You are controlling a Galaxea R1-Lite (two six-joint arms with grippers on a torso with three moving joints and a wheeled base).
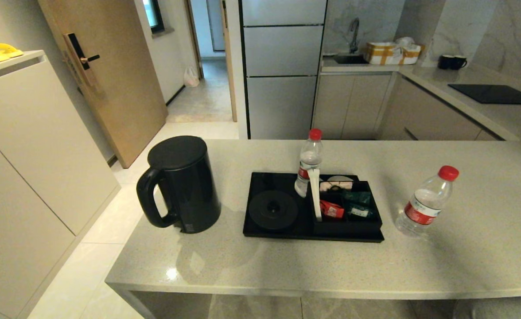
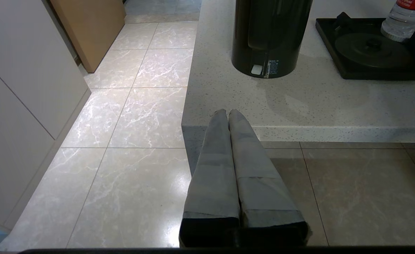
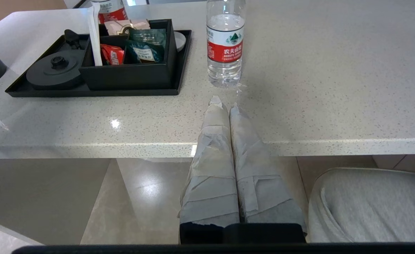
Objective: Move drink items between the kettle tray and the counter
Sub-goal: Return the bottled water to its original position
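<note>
The black kettle (image 1: 180, 184) stands on the counter (image 1: 287, 266), left of the kettle tray (image 1: 260, 232). Its round base disc (image 1: 273, 209) is bare. One red-capped water bottle (image 1: 309, 163) stands on the tray behind the sachet box (image 1: 347, 208), which holds dark green sachets (image 1: 357, 197). A second bottle (image 1: 425, 201) stands on the counter to the tray's right. My left gripper (image 2: 227, 112) is shut and empty, low at the counter's front left corner, with the kettle (image 2: 271, 35) beyond it. My right gripper (image 3: 225, 105) is shut and empty at the front edge, just before the second bottle (image 3: 225, 42).
A farther worktop with a black hob (image 1: 495, 94), two black mugs (image 1: 452, 61) and a sink lies behind. A pale cabinet (image 1: 25, 155) stands to the left over tiled floor (image 2: 130, 106). A grey padded seat (image 3: 370, 204) sits under the counter's right front.
</note>
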